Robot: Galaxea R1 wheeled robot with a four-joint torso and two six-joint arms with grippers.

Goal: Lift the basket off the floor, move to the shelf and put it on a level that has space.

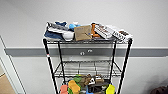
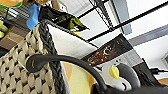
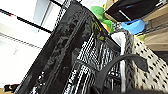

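Observation:
The shelf [image 1: 51, 67], a black wire rack, stands straight ahead against a white wall in the head view. Its middle level [image 1: 86, 68] is a bare black wire grid. The top tier [image 1: 82, 32] is crowded with boxes, packets and a bowl. The lowest tier in sight [image 1: 85, 85] holds colourful toys. The basket [image 2: 20, 72] shows very close in the left wrist view, with a cream-and-dark weave and a dark braided rim. It holds packets and a penguin toy [image 2: 122, 75]. The basket's woven side [image 3: 152, 65] also shows in the right wrist view, with the rack's stocked tiers behind it.
A grey rail [image 1: 147, 52] runs along the wall behind the rack. A pale door frame [image 1: 7, 67] stands at the left, with tan flooring beside it. A dark object [image 1: 160, 90] sits low at the right. The rack's black bars [image 2: 130, 20] pass close behind the basket.

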